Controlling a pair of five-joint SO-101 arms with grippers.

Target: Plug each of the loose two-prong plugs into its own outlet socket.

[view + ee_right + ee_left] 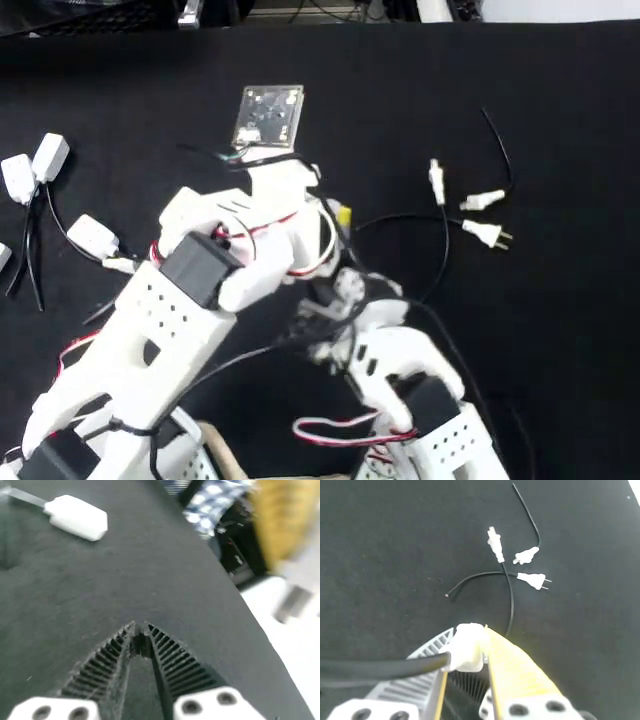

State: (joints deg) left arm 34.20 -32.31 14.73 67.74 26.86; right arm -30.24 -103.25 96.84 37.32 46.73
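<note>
The left claw (470,637) is closed on a white connector (469,649). Its ribbed finger and its yellow finger press the connector's two sides, and a thick black cable (380,669) runs out of the connector past the ribbed finger. I cannot tell whether this piece is a plug or a socket.

Ahead of the left claw's tips, well apart from them, three loose two-prong plugs (532,580) lie on the black table (560,350). They sit near one another, each on its own thin black lead, and two of the leads cross.

The right claw (140,630) is pinched tight, its ribbed tips touching with nothing between them. Ahead of it and off to one side lies one white socket block (77,517) on the cloth.

In the high view, four white sockets (50,155) lie on the far side of the left arm from the plugs, one of them cut by the frame edge. A single square plate (268,117) with wires is mounted on that arm's wrist.
</note>
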